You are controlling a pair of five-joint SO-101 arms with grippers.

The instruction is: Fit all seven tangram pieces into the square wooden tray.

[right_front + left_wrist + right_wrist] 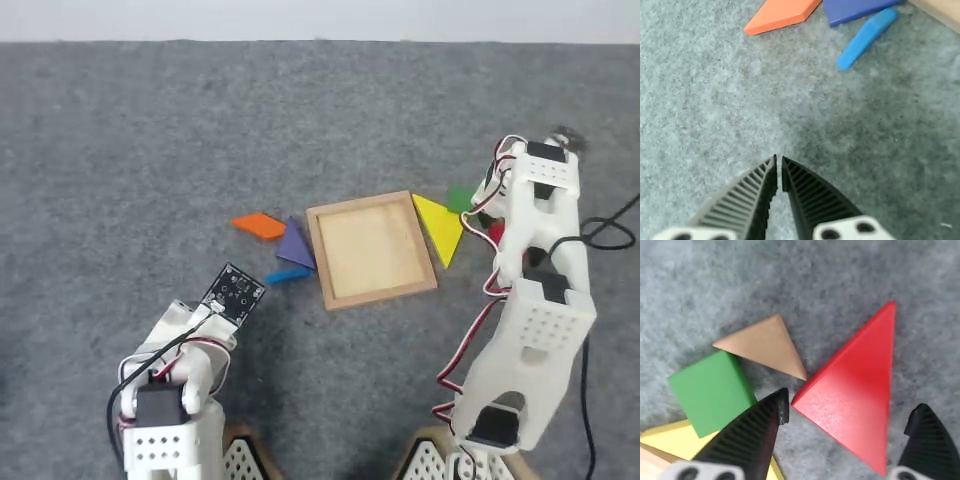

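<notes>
Square wooden tray (pixel 320 255): raised rim, pale bare floor showing edge to edge. All pieces lie outside it on grey felt-like tabletop (pixel 150 130).
One side: flat orange parallelogram (pixel 260 225), purple triangle (pixel 294 245) just beside rim, thin blue piece (pixel 286 275).
Other side: yellow triangle (pixel 440 226) just beside rim, green square (pixel 712 392), tan triangle (pixel 765 345), red triangle (pixel 855 390).
Left hand (pixel 779 160): clenched on nothing, over felt.
Right hand (pixel 852 412): released, fingers either side of red triangle.

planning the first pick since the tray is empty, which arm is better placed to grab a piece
Right. The right gripper hangs open, fingers either side of the red triangle. The left gripper is shut over bare carpet, short of the orange piece and blue piece.
</notes>
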